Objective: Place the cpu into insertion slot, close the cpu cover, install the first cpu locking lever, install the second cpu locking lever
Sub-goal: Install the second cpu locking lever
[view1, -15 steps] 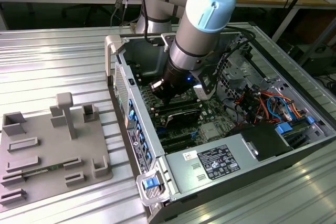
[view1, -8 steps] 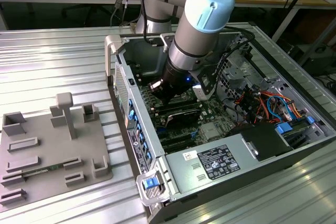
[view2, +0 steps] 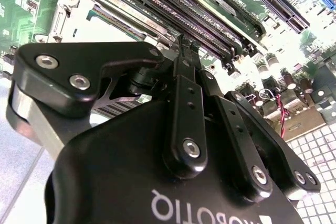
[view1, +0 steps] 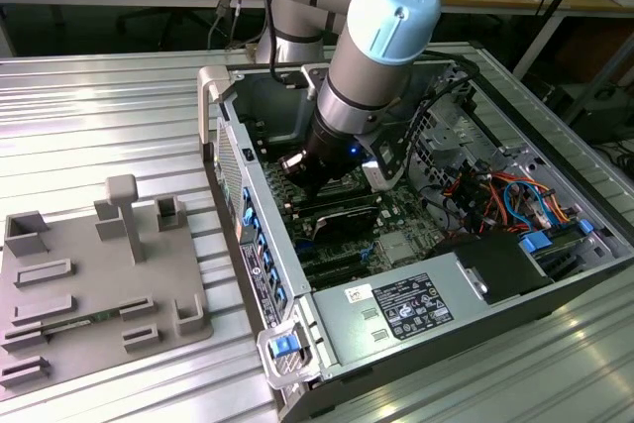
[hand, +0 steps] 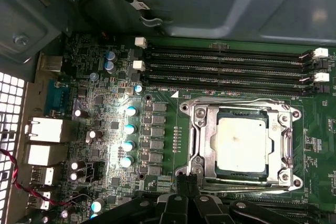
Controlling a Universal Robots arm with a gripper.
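We see the open computer case (view1: 436,274) lying on the ribbed tabletop (view1: 99,126), the arm reaching down into it over the motherboard (hand: 105,129). In the first wrist view the cpu (hand: 241,144) already sits in the insertion slot (hand: 223,116) with the cpu cover (hand: 197,129) folded flat over it, and the locking levers seem down along its sides, though we cannot be sure they are latched. The tool (view2: 185,45) hovers just beside the socket's edge, its fingertips pinched together on nothing.

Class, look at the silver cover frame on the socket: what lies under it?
Through the cover frame window shows the chip, seated flat. The socket's contacts beneath the chip are hidden.
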